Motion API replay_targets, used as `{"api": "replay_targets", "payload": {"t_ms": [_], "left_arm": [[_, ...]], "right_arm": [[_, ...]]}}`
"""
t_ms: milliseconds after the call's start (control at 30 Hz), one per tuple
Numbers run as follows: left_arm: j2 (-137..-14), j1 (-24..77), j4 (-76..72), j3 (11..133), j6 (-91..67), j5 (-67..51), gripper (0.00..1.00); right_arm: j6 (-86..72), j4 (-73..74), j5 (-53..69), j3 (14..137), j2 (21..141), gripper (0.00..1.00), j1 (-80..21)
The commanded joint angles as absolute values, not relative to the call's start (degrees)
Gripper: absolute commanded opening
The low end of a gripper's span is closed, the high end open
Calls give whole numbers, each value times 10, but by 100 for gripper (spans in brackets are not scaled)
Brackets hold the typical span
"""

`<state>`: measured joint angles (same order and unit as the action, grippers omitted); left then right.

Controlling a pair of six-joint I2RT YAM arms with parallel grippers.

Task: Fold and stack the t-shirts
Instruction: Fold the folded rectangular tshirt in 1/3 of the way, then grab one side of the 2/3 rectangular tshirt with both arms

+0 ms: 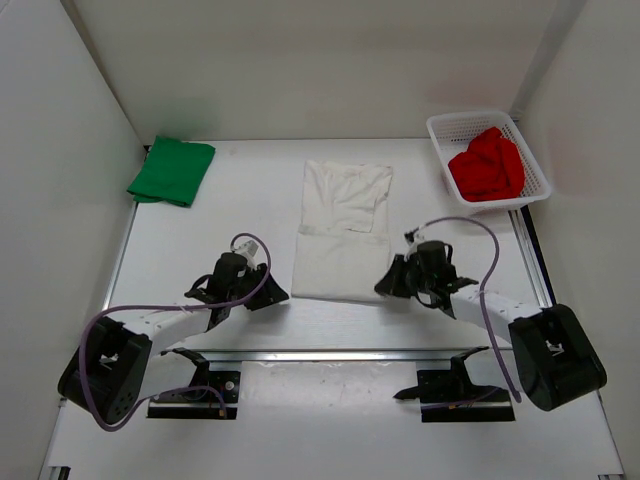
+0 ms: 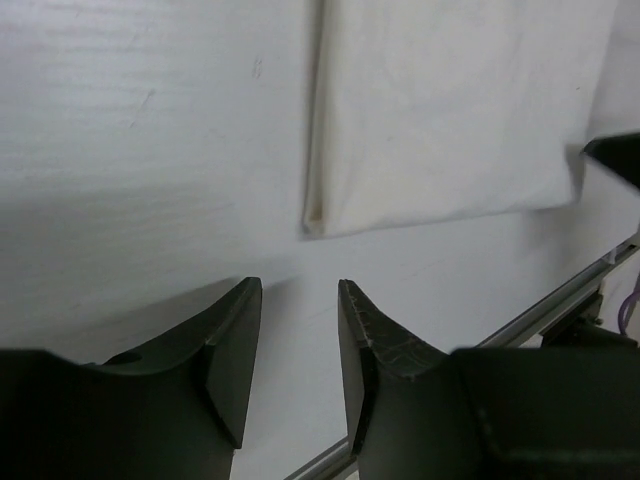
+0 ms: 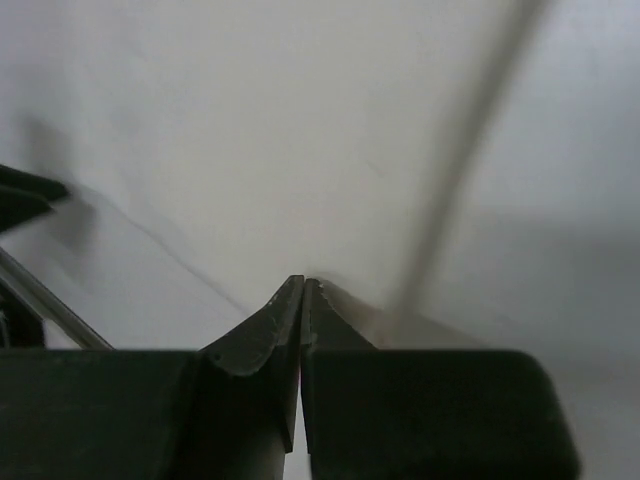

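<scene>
- White walls on three sides enclose a white table [image 1: 230, 215]; lighting is even and there is no clutter.
- Green t-shirt [image 1: 172, 171]: folded into a compact square in the far left corner, lying flat.
- Red t-shirt [image 1: 487, 165]: bunched up inside the white mesh basket [image 1: 440, 125] at the far right, not folded.
- White t-shirt [image 1: 343, 235]: mid-table, sides turned in to make a long narrow panel, collar end far, hem end near. A crosswise crease or edge shows about halfway down.
- Left gripper [image 2: 298, 290]: fingers apart with nothing between them, low over bare table just beside the near left corner of the white t-shirt.
- Right gripper [image 3: 302, 282]: fingers pressed together at the near right edge of the same shirt. Its wrist view does not show whether any cloth is pinched.
- Handling judgement: thin, light, limp cloth with no stiffness. It will sag and drape from any pinch point, and a folded layer may slip open if dragged.
- Best hold, in my judgement: the two near corners, one per gripper. Pinch through all the layers at the doubled edge visible in the left wrist view, and lift both sides evenly.
- Risk: a finger may catch only the top layer against the slick table.
</scene>
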<state>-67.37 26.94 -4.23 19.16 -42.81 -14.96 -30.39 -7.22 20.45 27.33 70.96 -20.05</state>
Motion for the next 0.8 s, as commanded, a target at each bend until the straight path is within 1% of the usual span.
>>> {"api": "replay_targets", "payload": {"t_ms": [0,133,200,233,267,300,333,433,633,667,733,767], "left_arm": [[-652,273,-47,179,-421,-136,48],[-657,279,-51,174,-428,-134,53],[-661,283,-53,179,-428,-126,56],[-662,281,-51,178,-429,-131,56],[-664,285,-56,184,-425,-128,58],[-676,283,-55,182,-428,-124,60],[-685,291,-59,188,-427,-123,60],[-718,303,-69,196,-432,-125,60],[-762,326,-105,203,-442,-107,59],[-771,329,-110,204,-445,-102,58],[-789,328,-117,210,-445,-106,56],[-797,333,-117,216,-449,-107,53]], "right_arm": [[-355,-126,212,190,703,0,-195],[-353,-121,203,153,701,0,-193],[-353,-118,197,147,674,0,-193],[-355,-115,198,144,664,7,-193],[-355,-109,194,143,642,17,-196],[-357,-104,186,141,613,22,-195],[-361,-97,183,136,598,31,-191],[-373,-75,186,112,544,39,-171],[-385,-54,172,80,538,42,-185],[-387,-55,171,76,535,43,-192],[-393,-67,182,71,547,41,-190],[-395,-70,186,76,557,41,-192]]}}
